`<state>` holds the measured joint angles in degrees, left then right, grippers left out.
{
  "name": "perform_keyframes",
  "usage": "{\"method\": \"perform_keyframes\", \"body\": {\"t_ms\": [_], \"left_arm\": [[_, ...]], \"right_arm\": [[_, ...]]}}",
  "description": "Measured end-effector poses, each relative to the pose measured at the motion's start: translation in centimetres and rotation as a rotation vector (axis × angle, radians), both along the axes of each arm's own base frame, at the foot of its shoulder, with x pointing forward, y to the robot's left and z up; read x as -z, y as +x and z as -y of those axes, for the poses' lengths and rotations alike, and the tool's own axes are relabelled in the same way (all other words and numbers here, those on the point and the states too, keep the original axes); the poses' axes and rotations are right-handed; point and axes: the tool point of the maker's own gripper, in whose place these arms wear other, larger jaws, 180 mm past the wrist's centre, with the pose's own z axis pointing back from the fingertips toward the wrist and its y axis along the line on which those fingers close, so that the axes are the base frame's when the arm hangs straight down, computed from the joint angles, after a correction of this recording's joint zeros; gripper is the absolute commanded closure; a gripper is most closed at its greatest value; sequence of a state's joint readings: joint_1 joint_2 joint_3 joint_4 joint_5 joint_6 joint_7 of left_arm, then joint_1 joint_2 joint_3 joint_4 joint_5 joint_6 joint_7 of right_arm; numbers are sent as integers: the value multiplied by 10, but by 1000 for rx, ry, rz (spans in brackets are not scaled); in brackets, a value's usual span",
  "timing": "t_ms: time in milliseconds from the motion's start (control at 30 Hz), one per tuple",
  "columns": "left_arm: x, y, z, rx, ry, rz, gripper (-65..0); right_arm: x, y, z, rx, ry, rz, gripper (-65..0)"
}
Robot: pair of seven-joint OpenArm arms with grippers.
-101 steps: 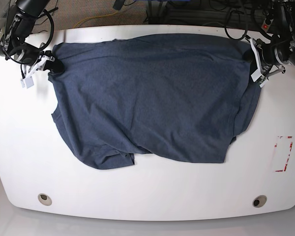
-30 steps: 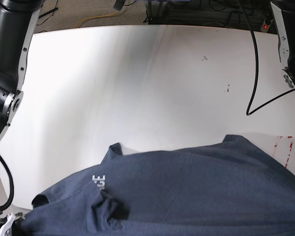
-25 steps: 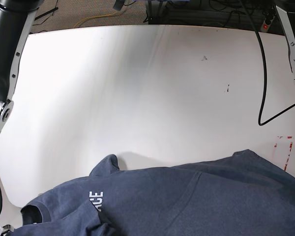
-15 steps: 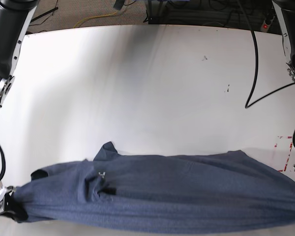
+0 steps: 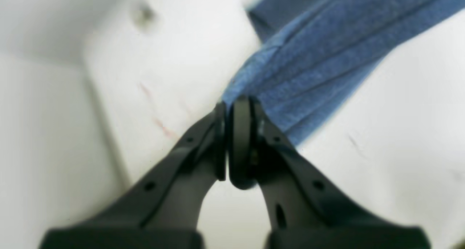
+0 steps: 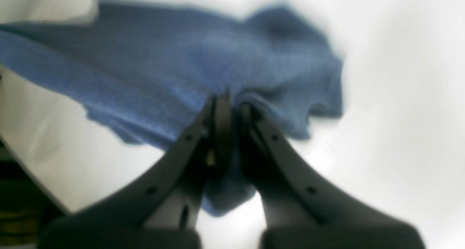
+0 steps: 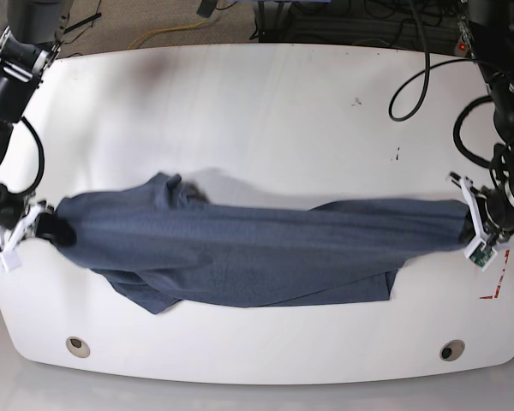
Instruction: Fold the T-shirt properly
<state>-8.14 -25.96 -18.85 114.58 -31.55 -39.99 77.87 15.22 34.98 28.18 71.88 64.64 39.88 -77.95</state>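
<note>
On the base view's left, the right gripper [image 7: 44,229] is pinching one end of the T-shirt [image 7: 257,257], its jaws closed tight on a gathered bunch of cloth [image 6: 232,96]. The dark navy shirt is stretching across the middle of the white worktop [image 7: 257,111] in a long band, its lower edge sagging onto the surface. At the far right, the left gripper [image 7: 473,228] is clamping the other end, jaws fully closed on the pleated fabric [image 5: 229,103]
</note>
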Motion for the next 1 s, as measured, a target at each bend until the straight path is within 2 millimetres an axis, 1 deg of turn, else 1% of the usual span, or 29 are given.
{"method": "perform_keyframes", "body": {"t_ms": [33,133,233,333,367,467,533,700,767,833,933,1000], "left_arm": [[13,-9,-1,-6,-1,-39,-1],[43,-32,1,-6,-7,-131,-1],[68,-55,2,-6,-16,-210,-1],[89,-78,1,-29,-38,-280,-1],[97,-89,1,-31,-46,-309,-1],[110,-109,-3,-54,-53,-364,-1],[120,-124,-4,-63,-46,-408,-1],[136,-149,-6,-71,-47,-483,-1],[141,-156,-6,-77,-47,-507,-1],[142,-157,-6,-78,-46,-510,-1],[142,-157,-10,-86,-28,-508,-1],[142,-157,-13,-95,-14,-510,-1]], "right_arm": [[13,-10,1,12,9,-32,0],[37,-32,1,46,44,-85,0],[50,-48,-1,78,94,-102,0],[63,-68,4,115,118,-133,0],[69,-78,7,126,116,-157,0],[79,-93,10,148,123,-191,0],[87,-104,7,171,150,-202,0],[108,-130,-1,196,178,-266,0],[112,-134,-5,196,187,-281,0],[112,-131,-8,194,197,-274,0],[107,-123,-10,193,206,-250,0],[102,-113,-9,187,203,-229,0]]}}
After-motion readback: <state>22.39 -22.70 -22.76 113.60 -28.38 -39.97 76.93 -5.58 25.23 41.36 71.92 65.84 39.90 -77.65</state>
